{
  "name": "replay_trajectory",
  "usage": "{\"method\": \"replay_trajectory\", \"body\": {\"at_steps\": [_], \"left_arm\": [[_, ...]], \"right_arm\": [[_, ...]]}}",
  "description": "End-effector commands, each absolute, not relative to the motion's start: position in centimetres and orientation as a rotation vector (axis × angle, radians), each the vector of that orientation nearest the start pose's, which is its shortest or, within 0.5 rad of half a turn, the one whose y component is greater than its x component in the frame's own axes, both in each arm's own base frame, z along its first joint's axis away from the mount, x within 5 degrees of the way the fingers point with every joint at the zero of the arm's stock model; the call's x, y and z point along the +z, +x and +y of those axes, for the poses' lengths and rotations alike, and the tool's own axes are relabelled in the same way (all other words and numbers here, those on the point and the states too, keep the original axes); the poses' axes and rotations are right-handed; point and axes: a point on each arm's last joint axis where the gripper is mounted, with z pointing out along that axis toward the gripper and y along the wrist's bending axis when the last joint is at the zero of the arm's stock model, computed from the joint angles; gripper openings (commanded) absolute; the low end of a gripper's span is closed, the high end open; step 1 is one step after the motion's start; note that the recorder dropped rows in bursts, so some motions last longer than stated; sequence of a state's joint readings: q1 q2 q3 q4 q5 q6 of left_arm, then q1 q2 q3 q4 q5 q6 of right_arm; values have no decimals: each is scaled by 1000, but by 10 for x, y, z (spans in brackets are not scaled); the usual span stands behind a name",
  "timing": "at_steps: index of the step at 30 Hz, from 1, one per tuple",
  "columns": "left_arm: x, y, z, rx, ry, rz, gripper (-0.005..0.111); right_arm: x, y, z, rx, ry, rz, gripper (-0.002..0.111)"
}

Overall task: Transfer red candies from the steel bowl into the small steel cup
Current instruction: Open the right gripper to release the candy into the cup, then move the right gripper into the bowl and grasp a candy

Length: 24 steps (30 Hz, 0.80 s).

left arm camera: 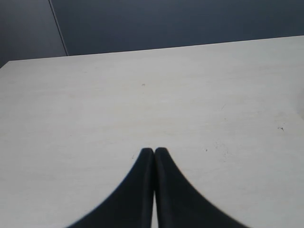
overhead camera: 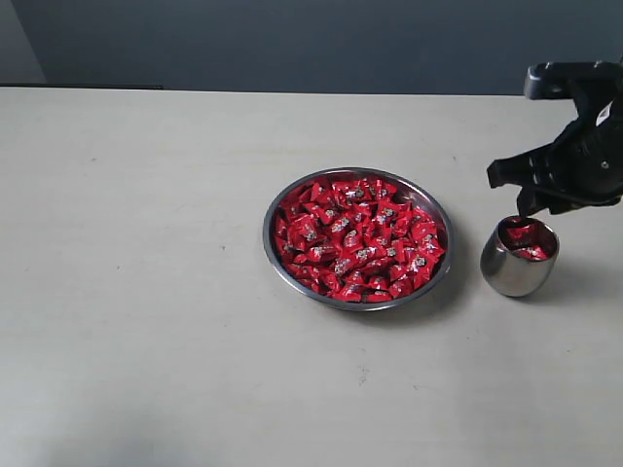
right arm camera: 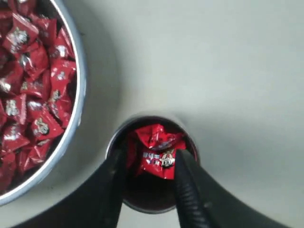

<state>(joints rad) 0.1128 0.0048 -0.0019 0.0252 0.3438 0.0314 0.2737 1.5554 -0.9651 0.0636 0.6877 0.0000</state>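
The candies [overhead camera: 360, 238] fill the bowl [overhead camera: 267, 233] in a heaped red layer reaching nearly to its rim; a few more lie in the cup [overhead camera: 511, 274], their wrappers showing just below its mouth; in the right wrist view one wrapped candy with white-silver print lies uppermost in the cup, with another behind it. The bowl stands around the middle of the table [overhead camera: 146, 292]; the cup stands upright just beside it, on its right in the exterior view, with a narrow strip of bare table between the two.

The right gripper [right arm camera: 151, 154] hangs directly over the cup; its jaws stand apart, one finger to either side of the cup's mouth, and the uppermost candy shows in the gap between them; it appears to lie loose in the cup, not pinched, though it comes close to one finger.

The left gripper [left arm camera: 153, 152] has its jaws pressed together with nothing between them; it sits above bare table in its own wrist view and does not show in the exterior view.
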Motion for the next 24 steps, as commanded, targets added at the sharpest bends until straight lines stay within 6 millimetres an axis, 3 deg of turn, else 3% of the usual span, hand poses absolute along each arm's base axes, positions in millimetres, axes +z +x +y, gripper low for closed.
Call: {"method": "replay_trajectory", "body": {"at_steps": [1,6,11,14,18,21,24], "left_arm": [[183,53,7,123,-54,1819,0],[183,53,7,123,-54,1819,0],[183,53,7,123,-54,1819,0],[183,53,7,123,-54,1819,0],[183,53,7,123,-54,1819,0],[183,53,7,123,-54,1819,0],[183,53,7,123,-54,1819,0]], "right_arm": [[245,287,85,187,-285,2675,34],[252,289,101,406,-344,2615,34],[242,294,130,699,-470,2530,34],[227,296,152,715,-558,2521,34],[193,299,202,712,-758,2575,34],[175,313,228,708,-829,2577,34],[170,333,242,717,-848,2557,34]]}}
